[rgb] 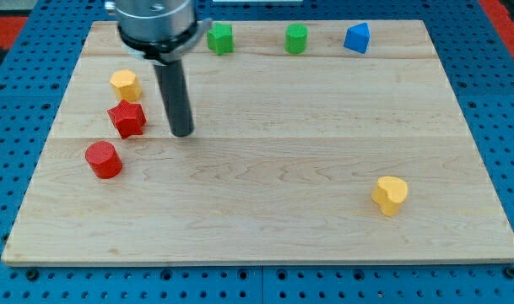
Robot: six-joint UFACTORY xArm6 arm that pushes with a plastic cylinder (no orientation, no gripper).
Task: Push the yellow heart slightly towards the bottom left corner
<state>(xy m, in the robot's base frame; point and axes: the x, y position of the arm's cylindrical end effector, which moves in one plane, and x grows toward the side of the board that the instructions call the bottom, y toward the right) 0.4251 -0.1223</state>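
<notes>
The yellow heart [391, 194] lies far from the tip [182, 133], well off toward the view's right and lower down, near the board's bottom right part. It looks like a small, rigid block, probably light, and likely to slide easily on the smooth wooden board [265, 228]; its lobed outline suggests it may turn if pushed off-centre. Nothing can be gripped here: the tool is a bare dark rod with no jaws, carrying nothing and touching no block. The sensible contact place seems to be the heart's upper right side, so that a short push sends it toward the bottom left corner.

Between the tip and the heart the board is bare wood, so the approach looks unobstructed, though the rod would need to pass round the heart to reach its far side without nudging it.

Close to the tip, just to its left, sits the red star [127, 119]; above that, a yellow hexagonal block [125, 84]; below and left, the red cylinder [103, 160]. Along the view's top edge, above and right of the tip, stand a green block [220, 39], a green cylinder [296, 39] and a blue block [357, 38]. None stands in the heart's intended path.
</notes>
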